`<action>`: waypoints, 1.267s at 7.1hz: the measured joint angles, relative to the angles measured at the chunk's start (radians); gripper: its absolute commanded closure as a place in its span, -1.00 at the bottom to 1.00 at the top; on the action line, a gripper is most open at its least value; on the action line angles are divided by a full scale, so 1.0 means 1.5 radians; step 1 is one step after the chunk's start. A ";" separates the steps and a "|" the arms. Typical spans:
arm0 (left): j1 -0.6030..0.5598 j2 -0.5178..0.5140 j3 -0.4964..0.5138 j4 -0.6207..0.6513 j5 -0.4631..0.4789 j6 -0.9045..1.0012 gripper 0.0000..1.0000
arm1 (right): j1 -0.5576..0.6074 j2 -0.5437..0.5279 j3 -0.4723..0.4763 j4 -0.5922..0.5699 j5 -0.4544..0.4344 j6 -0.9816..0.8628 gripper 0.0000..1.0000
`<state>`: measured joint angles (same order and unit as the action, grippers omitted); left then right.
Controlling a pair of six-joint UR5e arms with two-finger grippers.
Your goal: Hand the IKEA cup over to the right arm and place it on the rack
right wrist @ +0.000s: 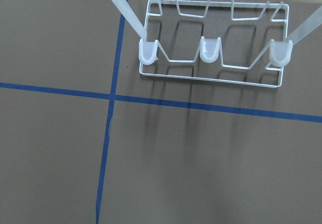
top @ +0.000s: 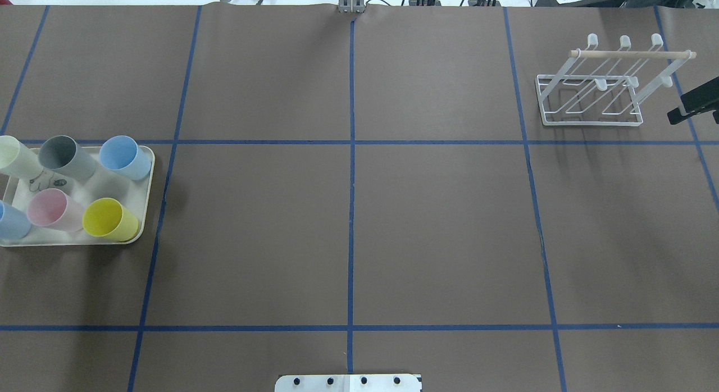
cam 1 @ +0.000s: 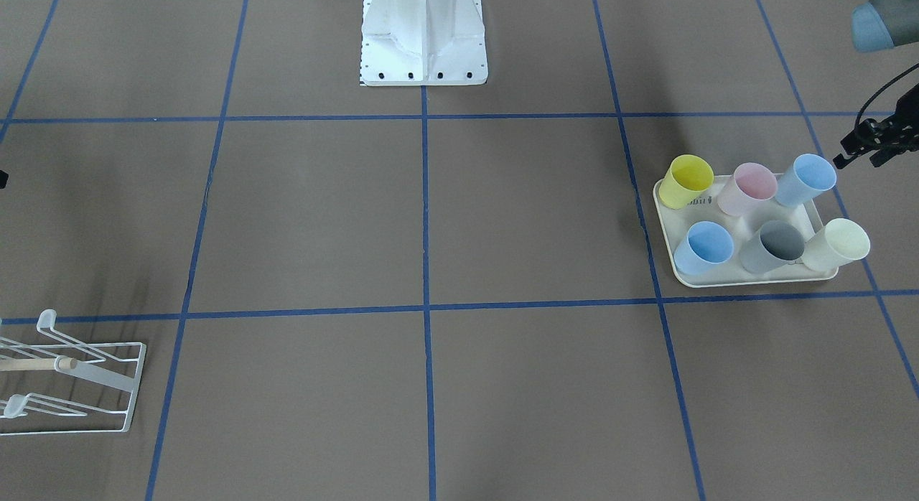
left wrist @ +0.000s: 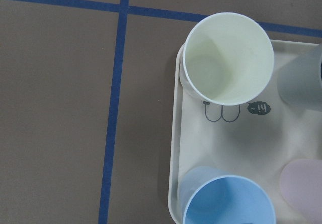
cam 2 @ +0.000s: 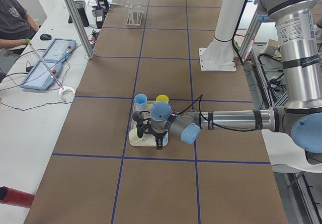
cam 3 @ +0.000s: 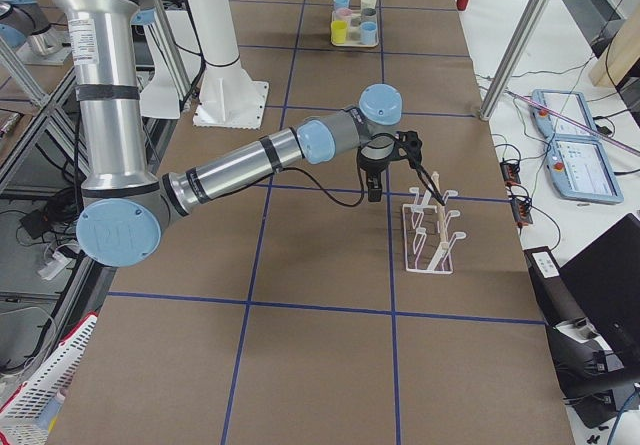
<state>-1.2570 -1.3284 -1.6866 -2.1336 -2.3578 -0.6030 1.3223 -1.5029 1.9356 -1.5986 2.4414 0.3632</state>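
We lose half the rack [cam 1: 136, 386] off the front view's edge, and overhead the tray [top: 67, 243] runs out too (one blue cup [top: 10, 220] clipped). Left gripper [cam 1: 872, 141] and right gripper [top: 695, 104] are cropped, jaws unreadable.

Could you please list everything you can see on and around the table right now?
cups: six; yellow, pink, grey, cream, two blue; upright on tray
tray: one; cream; table's end on robot's left
rack: one; white wire, wooden dowel; table's other end, empty
table: one; brown, blue tape grid
control pads: two; blue-edged; side bench
person: one; dark shirt; at bench
left gripper: one; black; over tray
right gripper: one; black; near rack
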 measured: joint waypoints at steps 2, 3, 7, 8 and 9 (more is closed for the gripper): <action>0.019 -0.018 0.015 0.000 0.001 -0.004 -0.53 | 0.000 0.001 0.000 0.000 0.000 -0.001 -0.99; 0.027 -0.029 0.029 0.000 0.001 -0.005 -0.50 | 0.000 0.001 0.000 0.000 0.000 -0.001 -0.99; 0.048 -0.043 0.043 0.001 0.001 -0.003 -0.30 | 0.000 0.001 0.000 0.000 0.001 -0.003 -0.99; 0.051 -0.043 0.043 0.001 0.001 -0.002 -0.27 | 0.000 0.001 0.000 0.000 0.001 -0.003 -0.99; 0.053 -0.042 0.043 0.001 0.001 -0.001 -0.27 | 0.000 0.001 0.000 0.000 0.001 -0.003 -0.99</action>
<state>-1.1769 -1.3915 -1.6217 -2.1319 -2.3562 -0.6048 1.3223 -1.5018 1.9358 -1.5984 2.4436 0.3593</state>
